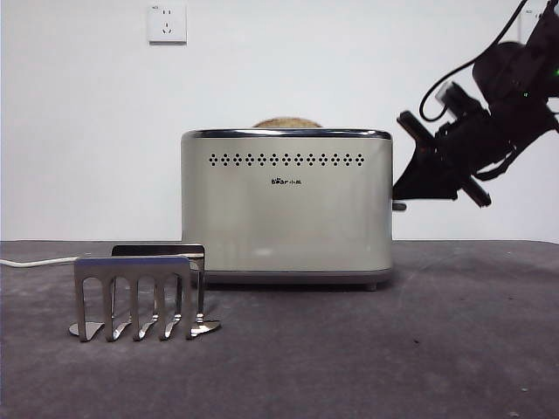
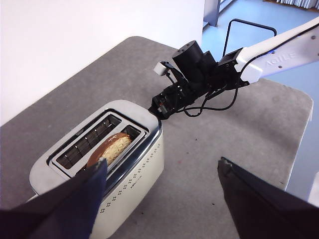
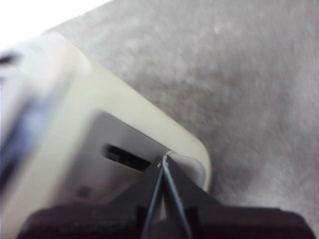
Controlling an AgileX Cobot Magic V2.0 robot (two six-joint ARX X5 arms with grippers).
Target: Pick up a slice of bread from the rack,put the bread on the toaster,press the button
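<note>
The cream toaster point(image 1: 286, 202) stands mid-table. The slice of bread point(image 2: 113, 148) sits deep in one slot, and only its domed top point(image 1: 286, 123) shows above the rim. The steel rack point(image 1: 140, 297) stands empty in front of the toaster's left end. My right gripper point(image 3: 164, 162) is shut, with its tips against the toaster's narrow side by the lever slot point(image 3: 122, 155). It reaches in from the right point(image 1: 400, 192), just above the small grey button point(image 1: 399, 207). My left gripper point(image 2: 162, 165) is open and empty, high above the toaster.
A white cable point(image 1: 35, 261) runs along the table at the left, behind the rack. A wall socket point(image 1: 167, 24) sits high on the white wall. The right arm point(image 2: 259, 55) stretches across the table's right part.
</note>
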